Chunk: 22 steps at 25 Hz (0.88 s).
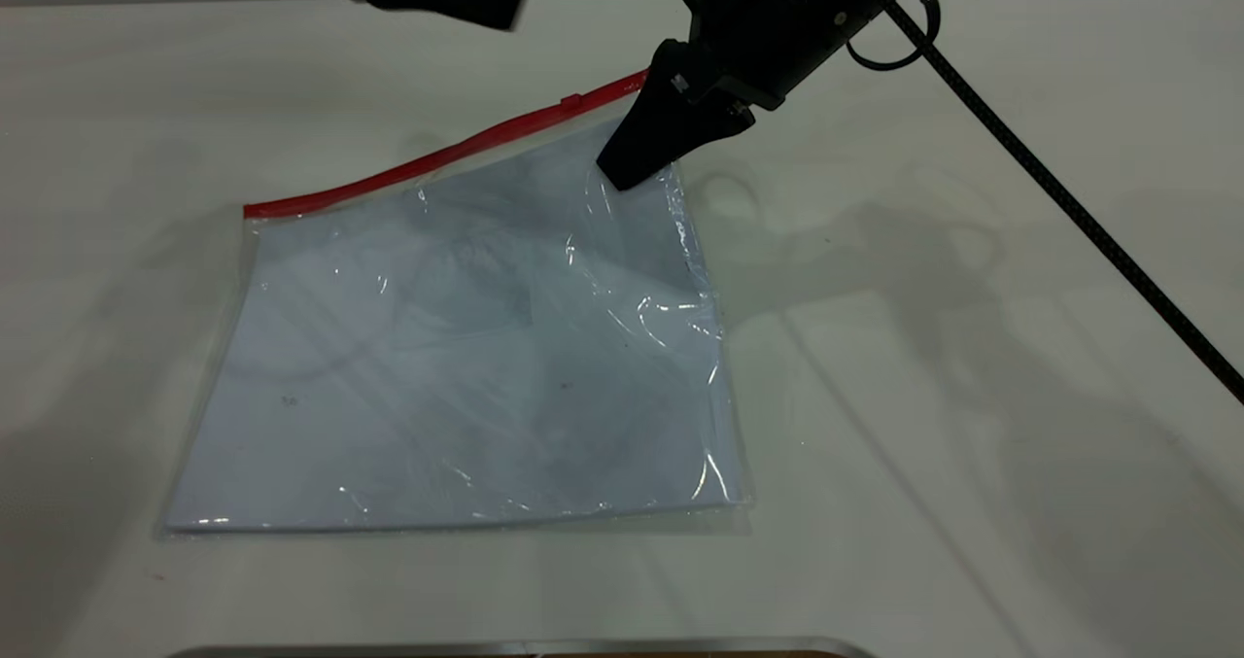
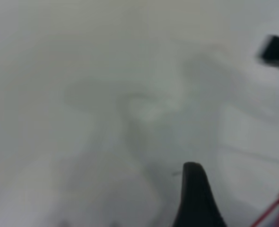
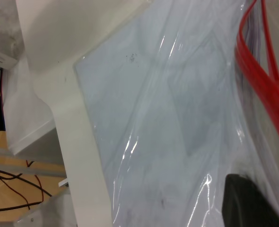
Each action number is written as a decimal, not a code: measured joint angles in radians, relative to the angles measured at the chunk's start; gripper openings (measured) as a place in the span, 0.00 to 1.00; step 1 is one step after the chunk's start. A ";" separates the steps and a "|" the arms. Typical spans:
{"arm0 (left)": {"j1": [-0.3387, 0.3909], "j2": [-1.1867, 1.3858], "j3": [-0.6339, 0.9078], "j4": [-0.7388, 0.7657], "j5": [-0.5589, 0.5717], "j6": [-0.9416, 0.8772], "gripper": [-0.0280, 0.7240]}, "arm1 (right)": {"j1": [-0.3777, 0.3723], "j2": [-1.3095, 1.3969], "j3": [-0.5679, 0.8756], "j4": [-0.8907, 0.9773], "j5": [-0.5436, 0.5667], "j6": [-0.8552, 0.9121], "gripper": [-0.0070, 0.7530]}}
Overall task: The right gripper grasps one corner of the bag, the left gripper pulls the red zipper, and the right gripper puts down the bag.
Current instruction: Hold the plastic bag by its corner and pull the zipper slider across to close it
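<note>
One slippery, floppy bag (image 1: 457, 347) is lying on the worktop (image 1: 972, 396); right claw (image 1: 632, 157) is pinching its zipper-end corner (image 1: 649, 114); left claw's (image 1: 486, 2) state unclear.

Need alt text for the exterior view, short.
The right gripper lifts the clear bag's corner near the red zipper off the white table. The left gripper hovers above, apart from the bag.

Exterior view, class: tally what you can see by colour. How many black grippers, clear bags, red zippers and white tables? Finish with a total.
Black: 2, the left gripper and the right gripper
Clear: 1, the bag
Red: 1, the red zipper
White: 1, the table
Total: 5
</note>
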 joint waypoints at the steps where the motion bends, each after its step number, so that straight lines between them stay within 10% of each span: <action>1: -0.004 0.022 -0.020 0.006 0.037 -0.012 0.77 | 0.000 0.000 0.000 0.000 0.000 -0.002 0.05; 10: -0.010 0.100 -0.118 0.072 0.216 -0.143 0.77 | 0.000 0.000 0.000 0.001 0.006 -0.005 0.05; 22: -0.078 0.125 -0.121 0.103 0.147 -0.127 0.71 | 0.000 0.000 0.000 0.003 0.009 -0.007 0.05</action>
